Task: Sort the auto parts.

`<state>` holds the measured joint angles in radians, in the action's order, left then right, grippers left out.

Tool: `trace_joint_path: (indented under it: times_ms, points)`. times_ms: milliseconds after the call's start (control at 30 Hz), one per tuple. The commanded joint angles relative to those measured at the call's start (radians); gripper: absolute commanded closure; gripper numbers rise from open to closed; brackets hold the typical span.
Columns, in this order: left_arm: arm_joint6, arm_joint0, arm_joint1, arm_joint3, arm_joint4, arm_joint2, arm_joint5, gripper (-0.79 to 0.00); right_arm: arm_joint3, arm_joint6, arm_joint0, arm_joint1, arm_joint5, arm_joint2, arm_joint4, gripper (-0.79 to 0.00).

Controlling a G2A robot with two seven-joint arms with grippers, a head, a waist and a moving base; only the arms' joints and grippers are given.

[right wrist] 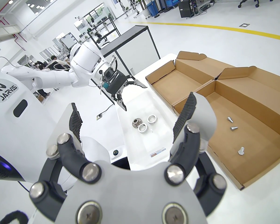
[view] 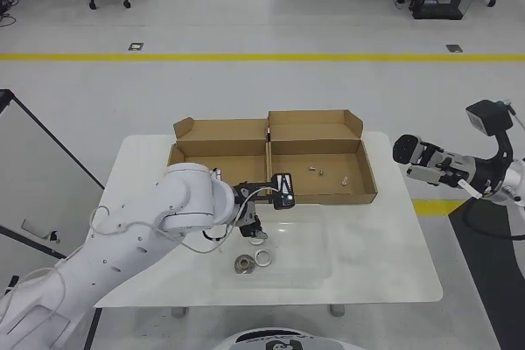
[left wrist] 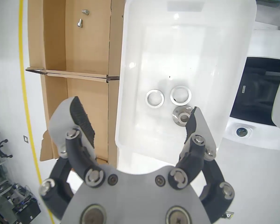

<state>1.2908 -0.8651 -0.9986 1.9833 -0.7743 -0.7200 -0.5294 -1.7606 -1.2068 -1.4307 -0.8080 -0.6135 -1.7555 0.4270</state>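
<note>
In the top view, the left gripper point(view: 255, 231) hangs over the left end of the clear tray point(view: 359, 278) on the white table point(view: 394, 254), its fingers spread. Just past the fingertips, toward the robot, the near ring point(view: 263, 257) and the flange point(view: 243, 263) lie on the tray floor. On the other side of the fingers, away from the robot, two open cardboard boxes stand side by side against the tray. These are the left box point(view: 212, 164) and the right box point(view: 354, 166), and the right box holds three bolts point(view: 320, 172). The right gripper point(view: 402, 150) is off the table's right edge, well apart from all the parts.

In the left wrist view, both fingers stand wide apart with nothing held. One fingertip is just beside the flange, and the other appears over the left box's inside. The far ring point(left wrist: 154, 98) and the near ring lie side by side just ahead of the tips. The tray's wall and the box fronts stand between these parts and the box floors.

In the right wrist view, the right gripper's fingers are also spread and hold nothing. The tray's parts lie well beyond them, and the bolts are off to one side past the box wall.
</note>
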Motion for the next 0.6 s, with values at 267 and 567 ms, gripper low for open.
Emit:
trace_joint_path:
  times_ms: [267, 567]
  points:
    - [0.071, 0.106, -0.010, -0.080, 0.055, 0.196, 0.071, -0.785, 0.000, 0.000, 0.000, 0.000, 0.000, 0.000, 0.000, -0.785]
    - [0.130, 0.276, -0.056, -0.199, 0.218, 0.369, 0.130, -0.785, 0.000, 0.000, 0.000, 0.000, 0.000, 0.000, 0.000, -0.785]
